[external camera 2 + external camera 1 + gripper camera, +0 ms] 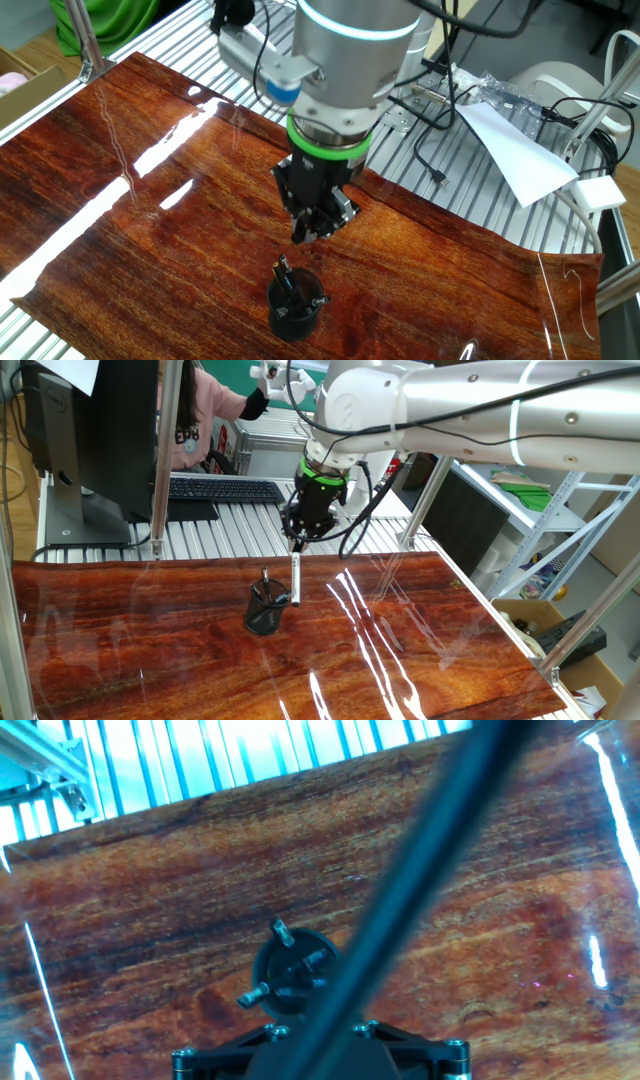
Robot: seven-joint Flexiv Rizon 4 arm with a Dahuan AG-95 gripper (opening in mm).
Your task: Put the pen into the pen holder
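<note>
Your gripper was clamped on the pen, which hung upright, its lower tip just beside the pen holder rim, not yet inside.

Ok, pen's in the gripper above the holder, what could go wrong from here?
1. The pen hangs beside the holder, not over its mouth; released now, it would likely hit the table.
2. Dark pens already lean across the opening, so the tip could catch on them or on the rim.
3. The gripper pinches only the pen's top end, so a knock could tilt it.
</note>
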